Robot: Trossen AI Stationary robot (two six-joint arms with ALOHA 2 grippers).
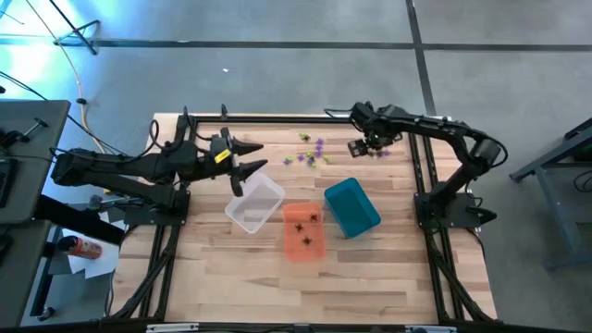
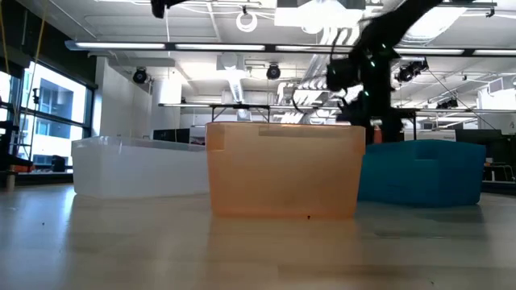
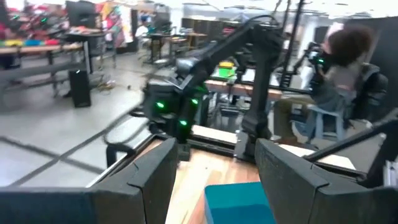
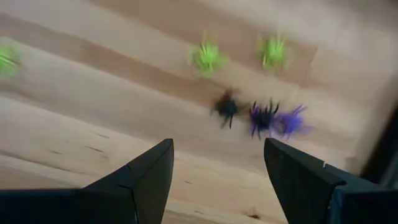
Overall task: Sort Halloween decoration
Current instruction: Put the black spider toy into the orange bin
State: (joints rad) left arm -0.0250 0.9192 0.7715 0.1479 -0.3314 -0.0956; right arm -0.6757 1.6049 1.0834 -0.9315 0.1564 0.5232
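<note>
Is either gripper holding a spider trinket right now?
No. The right gripper is open over loose plastic spiders; the left gripper is open and empty.

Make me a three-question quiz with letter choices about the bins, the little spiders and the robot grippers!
1. Which bin sits in the middle of the row?
A. teal
B. orange
C. clear

2. What lies inside the orange bin?
A. dark spiders
B. green spiders
C. nothing

3. How is the right gripper over the loose spiders?
A. shut on a spider
B. open and empty
C. shut on a bin

Answers:
1 B, the high view shows the orange bin between the clear bin and the teal bin.
2 A, small dark spiders show on its floor.
3 B, its fingers stand apart with bare table between them.
</note>
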